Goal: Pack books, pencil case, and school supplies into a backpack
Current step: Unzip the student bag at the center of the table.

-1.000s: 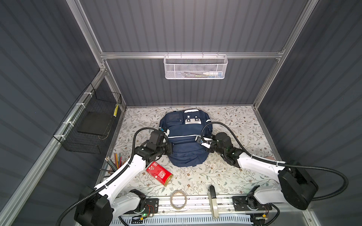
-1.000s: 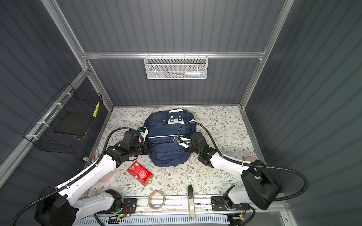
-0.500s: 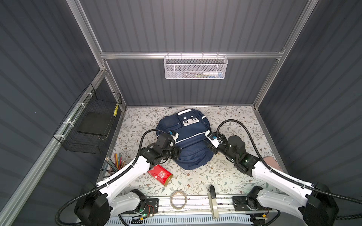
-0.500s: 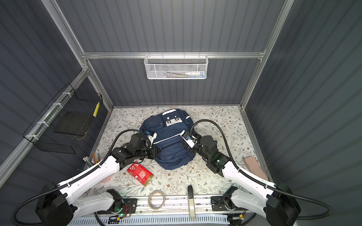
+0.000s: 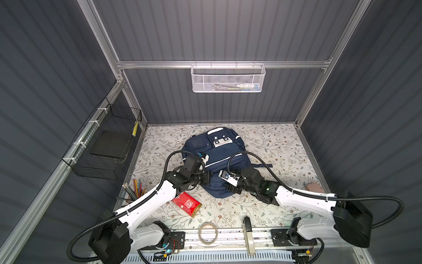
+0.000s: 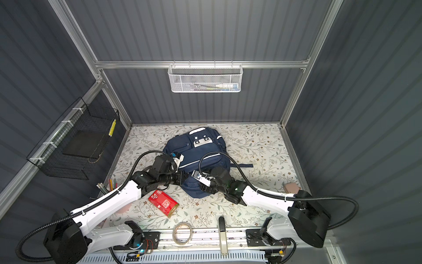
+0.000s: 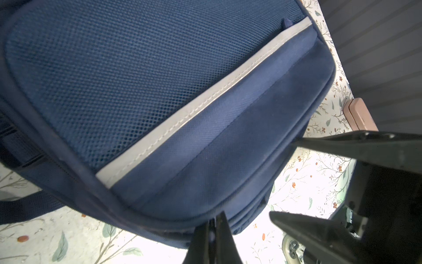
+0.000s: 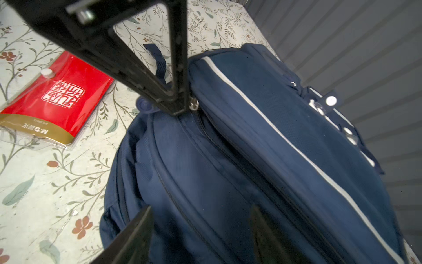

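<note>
While the cup of coloured pencils (image 5: 135, 189) is standing at the far-left table edge, the red gold-ended pack (image 5: 186, 204) is lying flat a bit further in. It's sitting near the backpack's near-left corner, not touching it, with the left arm passing over one end.

Left gripper (image 5: 208, 178) is pushing in at the backpack's near-left edge with its jaws clenched tight together. Right wrist view is showing its tip right against the metal zip slider (image 8: 193, 105); can't tell whether it's actually pinching the pull.

Backpack (image 5: 219, 148) is lying front-up in the middle of the floral table (image 5: 274, 146), white stripe and white patch facing up. Tape roll (image 5: 207, 233) is lying flat at the near edge, well apart from it.

Right gripper (image 5: 230, 188) is hovering over the backpack's near end, jaws spread wide and gripping nothing.

Pink flat object (image 5: 314, 187) is sitting at the far-right table edge, well apart from everything else.
</note>
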Robot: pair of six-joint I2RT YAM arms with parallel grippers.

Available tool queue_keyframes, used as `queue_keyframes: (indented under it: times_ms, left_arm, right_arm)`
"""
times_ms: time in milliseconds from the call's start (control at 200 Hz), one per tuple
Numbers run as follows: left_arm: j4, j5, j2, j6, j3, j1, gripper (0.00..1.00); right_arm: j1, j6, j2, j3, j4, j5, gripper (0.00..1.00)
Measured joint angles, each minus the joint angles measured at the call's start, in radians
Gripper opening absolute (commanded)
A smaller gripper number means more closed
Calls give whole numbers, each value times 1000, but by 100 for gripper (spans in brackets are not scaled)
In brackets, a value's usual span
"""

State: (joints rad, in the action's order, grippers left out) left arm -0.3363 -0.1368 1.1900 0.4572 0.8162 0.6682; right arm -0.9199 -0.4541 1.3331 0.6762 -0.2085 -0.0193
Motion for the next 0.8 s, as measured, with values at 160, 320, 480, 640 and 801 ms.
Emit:
queue_keyframes:
  times_ms: [160,320,480,640,801]
  left_arm:
    - [0,0,0,0,0,0,0]
    - [0,0,0,0,0,0,0]
    - [0,0,0,0,0,0,0]
    - [0,-3,0,2,0,0,0]
    - [0,-4,0,8,0,0,0]
  right_arm:
    - [-10,-4,56,45,-10,-5,70]
    - [-16,-23,105,76,-22,-10,71]
    - [-17,-42,139,78,-33,-23,72]
    - [-21,-60,166,80,-47,-52,73]
    - [-27,-95,199,98,-56,-89,58]
